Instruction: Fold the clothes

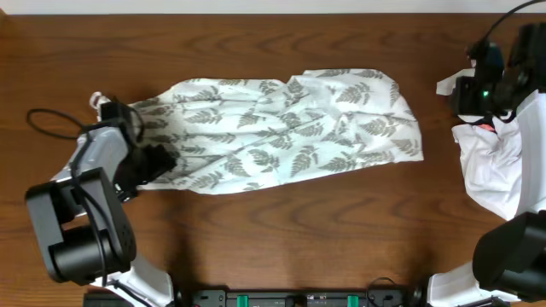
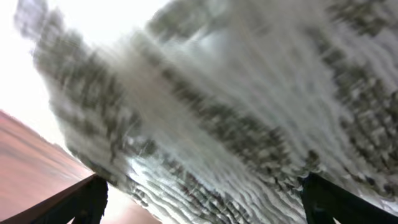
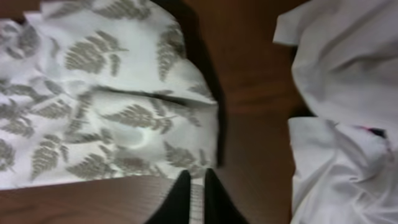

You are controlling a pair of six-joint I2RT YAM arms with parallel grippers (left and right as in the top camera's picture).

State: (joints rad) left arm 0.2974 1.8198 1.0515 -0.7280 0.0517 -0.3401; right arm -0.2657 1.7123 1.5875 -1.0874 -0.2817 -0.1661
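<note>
Starting at the front edge of the worktop [image 1: 299,230], the two arm bases sit at the lower corners, and the left arm [image 1: 85,213] reaches up and inward from there. Its left pincer [image 1: 162,160] lies at the left end of the fern-print garment [image 1: 290,128]. In the left wrist view the left pincer [image 2: 204,180] is spread wide, one dark finger [image 2: 81,202] in each lower corner, with blurred leafy fabric [image 2: 217,93] filling the space between and beyond them. Whether the cloth touches either finger I cannot tell. The garment is spread flat and wrinkled across the middle of the brown wood, running from the left pincer toward the right, its long edges uneven. A black cable loop [image 1: 47,121] on the left arm arcs above the wood left of it. Seen from the right wrist, the right pincer [image 3: 191,190] is nearly pressed together with only a thin slit between the fingers, pinching nothing, just beside the garment's right edge [image 3: 112,99]. A strip of bare wood [image 3: 249,93] separates that edge from a plain white garment [image 3: 348,93], which lies crumpled at the right side [image 1: 495,170]. Over it, from the front right corner, reaches the right arm [image 1: 495,77].
</note>
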